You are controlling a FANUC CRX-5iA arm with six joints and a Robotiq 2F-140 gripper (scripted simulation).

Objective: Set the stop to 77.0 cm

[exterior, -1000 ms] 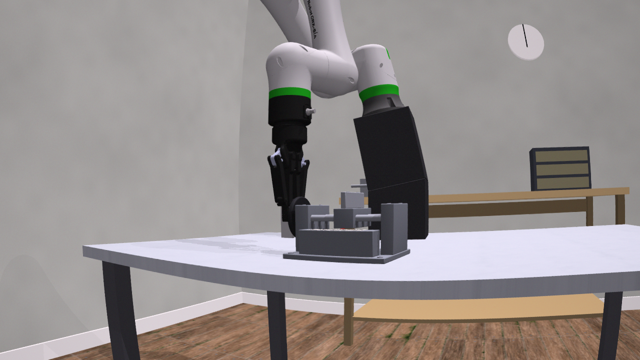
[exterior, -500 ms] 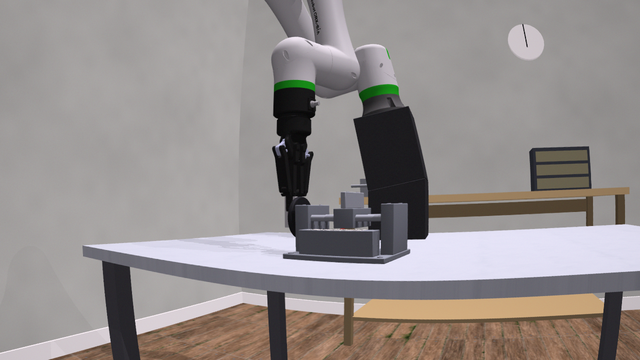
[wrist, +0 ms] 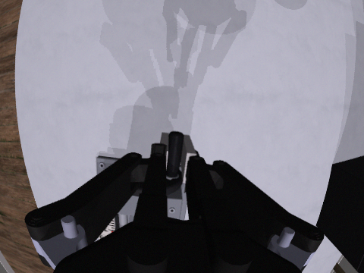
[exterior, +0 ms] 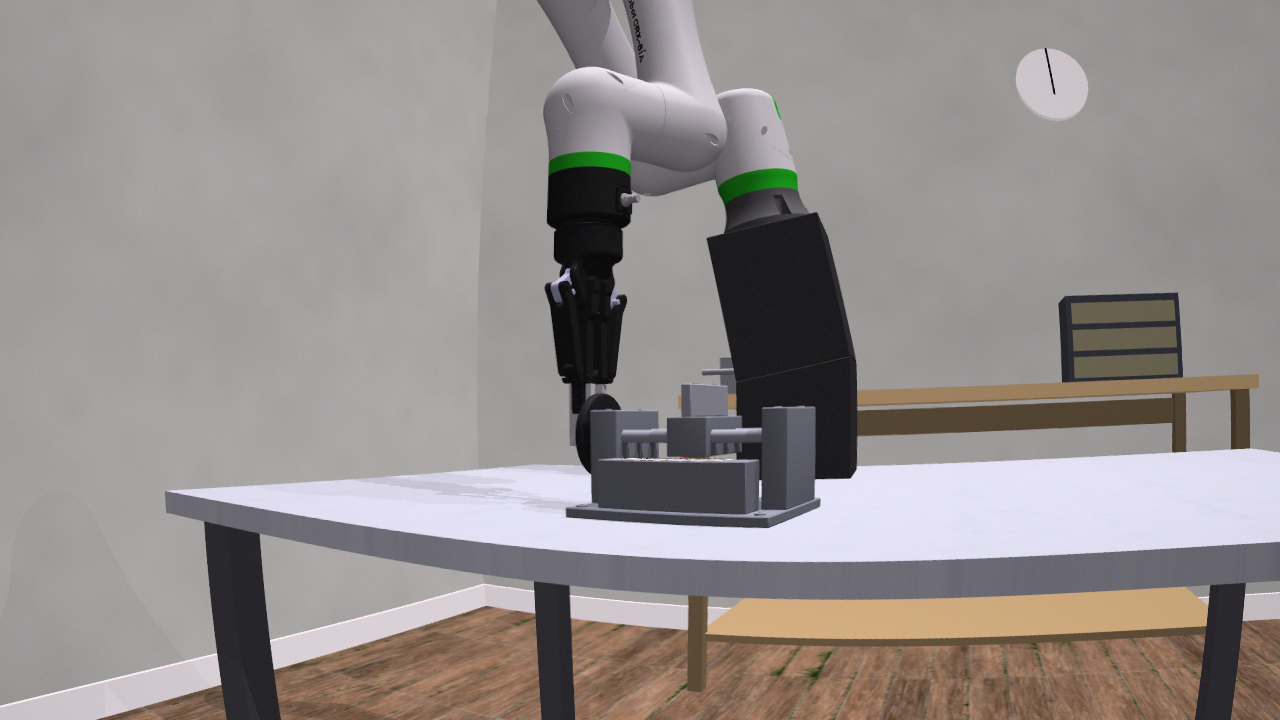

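Observation:
A grey stop fixture [exterior: 675, 486] stands on the white table [exterior: 984, 528]. It has a base plate, two end blocks, a screw rod [exterior: 642, 436] and a sliding stop block [exterior: 702, 431]. A scale with a red mark [exterior: 684, 458] runs along its top. The black handwheel [exterior: 588, 431] sits at the fixture's left end. My gripper [exterior: 586, 394] [wrist: 174, 145] comes down from above and is shut on the handwheel's black handle [wrist: 175, 147], which stands between the two fingers in the wrist view. The fingers hide most of the wheel there. A corner of the base plate [wrist: 105, 162] shows at the left.
The arm's black base [exterior: 787, 358] stands right behind the fixture. The table's curved front edge [exterior: 537, 550] is close to the fixture. A wooden table [exterior: 1029, 391] with a drawer box [exterior: 1120, 337] stands far behind. A wall clock [exterior: 1051, 83] hangs at the upper right.

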